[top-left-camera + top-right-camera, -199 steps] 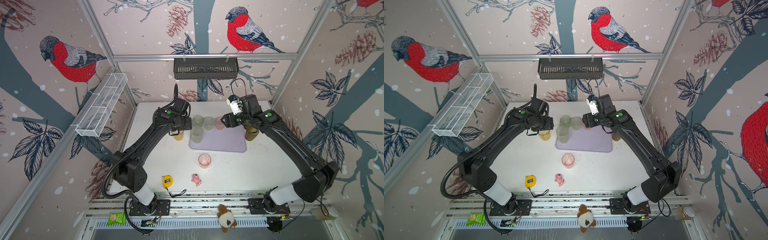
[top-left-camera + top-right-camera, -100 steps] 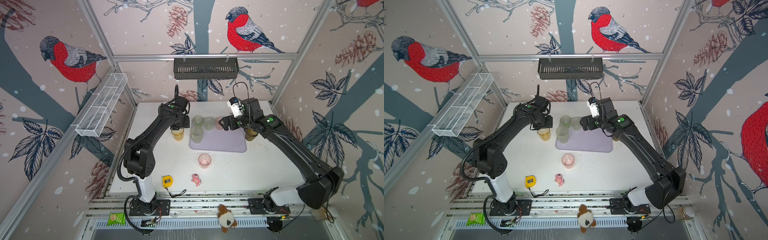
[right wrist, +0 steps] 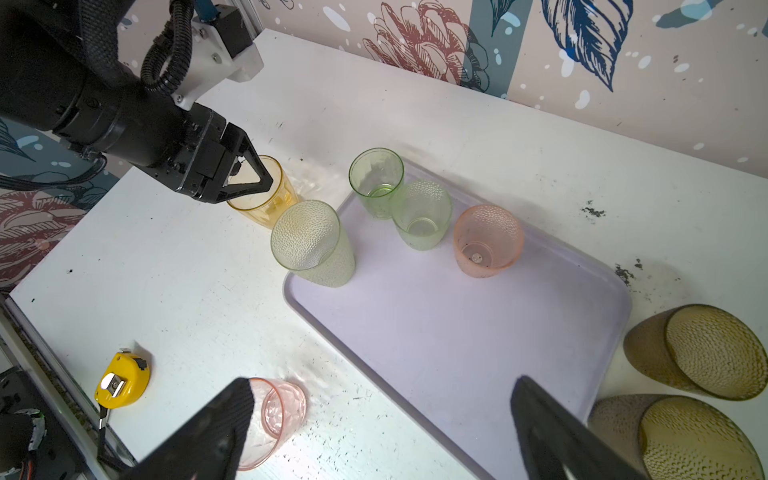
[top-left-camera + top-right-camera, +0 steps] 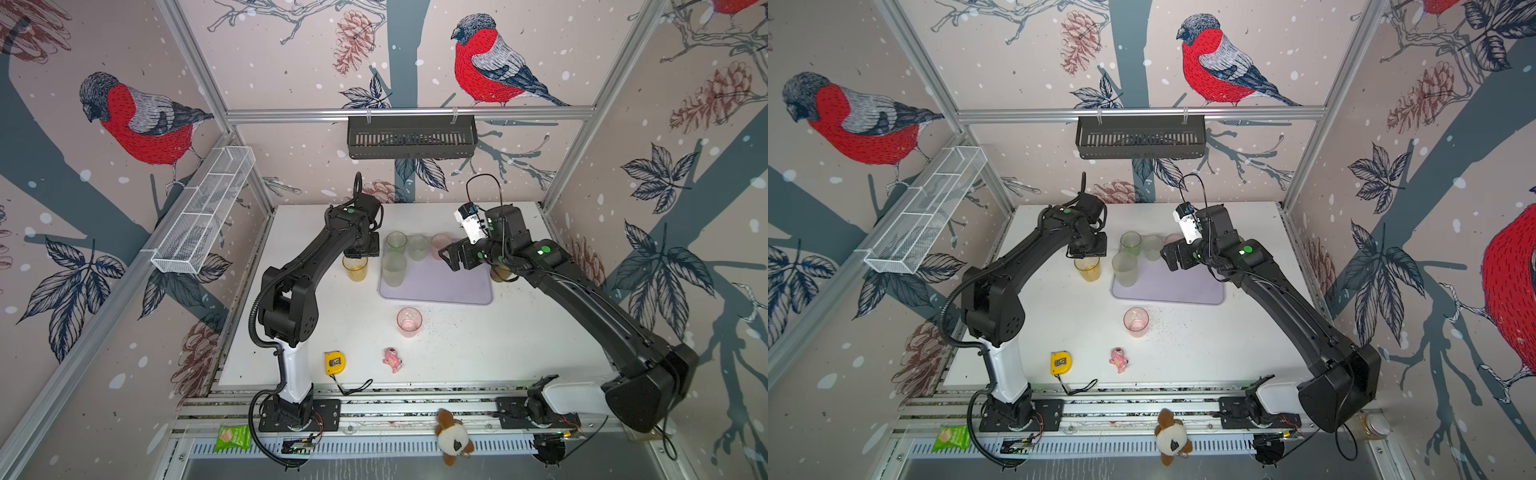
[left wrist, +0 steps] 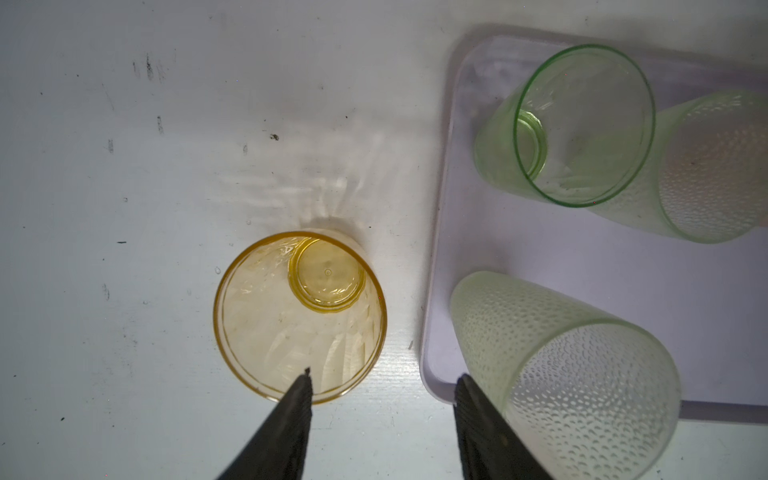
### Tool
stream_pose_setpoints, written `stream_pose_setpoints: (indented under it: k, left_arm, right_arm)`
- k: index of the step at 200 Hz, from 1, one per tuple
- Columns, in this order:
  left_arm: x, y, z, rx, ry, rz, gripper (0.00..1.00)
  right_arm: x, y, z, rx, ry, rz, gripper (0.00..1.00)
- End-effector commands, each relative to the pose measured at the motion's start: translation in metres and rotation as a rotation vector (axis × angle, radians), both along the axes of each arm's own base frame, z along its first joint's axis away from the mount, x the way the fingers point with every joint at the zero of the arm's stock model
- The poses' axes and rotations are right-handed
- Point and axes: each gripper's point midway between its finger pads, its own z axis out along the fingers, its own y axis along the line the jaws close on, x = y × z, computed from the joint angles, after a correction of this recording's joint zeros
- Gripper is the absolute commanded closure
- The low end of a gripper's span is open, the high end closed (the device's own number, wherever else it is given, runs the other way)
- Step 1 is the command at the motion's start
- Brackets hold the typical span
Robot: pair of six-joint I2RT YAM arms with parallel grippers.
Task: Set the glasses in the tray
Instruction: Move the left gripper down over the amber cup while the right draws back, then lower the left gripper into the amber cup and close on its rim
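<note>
Amber glass just outside tray, frosted glass alongside

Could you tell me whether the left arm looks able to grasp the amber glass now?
Probably yes: the left pincer hangs open above the amber glass, one finger over its mouth, one outside its rim, nothing in the way. The near frosted glass stands close.

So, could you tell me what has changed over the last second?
The right gripper has drawn back a little from the pink tumbler, which stands on the tray; its jaws are wide open. The left arm's elbow has swung inward, the left gripper staying open at the amber tumbler. No tumbler has moved.
</note>
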Motion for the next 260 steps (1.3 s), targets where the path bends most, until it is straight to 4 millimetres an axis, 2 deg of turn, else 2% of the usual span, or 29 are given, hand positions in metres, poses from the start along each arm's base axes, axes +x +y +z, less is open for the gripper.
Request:
stream_pose_setpoints:
  k: [1,74,128,175,260]
  left_arm:
    - [-0.001,0.005,-0.004,0.038,0.020,-0.009,0.45]
    - [0.003,0.005,-0.020,0.053,0.041,-0.003,0.48]
    - [0.003,0.005,-0.030,0.063,0.056,-0.011,0.54]
    - [0.002,0.008,-0.039,0.085,0.069,-0.017,0.55]
    - [0.003,0.006,-0.048,0.083,0.083,-0.021,0.68]
  right_arm:
    - [0.002,0.007,0.009,0.040,-0.031,0.017,0.01]
    - [-0.014,0.013,0.004,0.105,-0.040,0.073,0.01]
    - [-0.014,0.011,0.005,0.107,-0.049,0.068,0.01]
    - [-0.014,0.010,0.006,0.106,-0.055,0.060,0.00]
    - [-0.008,0.003,0.008,0.084,-0.069,0.043,0.01]
